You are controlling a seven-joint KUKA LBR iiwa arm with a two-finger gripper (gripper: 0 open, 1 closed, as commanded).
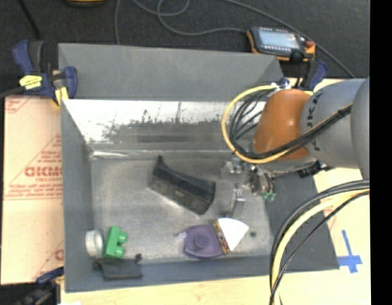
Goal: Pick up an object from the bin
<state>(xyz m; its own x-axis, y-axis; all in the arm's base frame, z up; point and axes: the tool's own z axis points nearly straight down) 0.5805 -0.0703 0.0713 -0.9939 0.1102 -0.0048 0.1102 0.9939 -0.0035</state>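
Bin (75, 189): grey sheet metal, sloped walls. We note dark scuffs and scratches along the foot of the back wall and a dull, speckled floor.

Gripper (241, 190): small bright-metal assembly under a smooth, rounded orange cover (281, 122), with looped yellow and black cables (243, 129) around it. It hangs low over the right part of the floor. We cannot tell whether it is parted or closed.

Nearest items, two:
- Black piece (183, 184): hard plastic, oblong, ribbed on its upper face, lying aslant mid-floor. Its right end is just beside the gripper, to the view's left of it.
- White wedge (234, 232): smooth, triangular, with a pointed tip facing down in the view. It lies near the front wall, just below the gripper in the view, and we cannot tell if they touch.

Other items:
- Purple lump (201, 241): rounded, teardrop outline, raised knob at centre. It lies against the wedge's left edge, with a thin striped band where the two meet.
- Green block (115, 243): glossy plastic, chunky, with round studs, in the front left corner.
- Silver cylinder (94, 241): short, metallic, touching the green block's left side.
- Black slab (119, 269): flat, matte, rectangular, at the front wall just below the green block.
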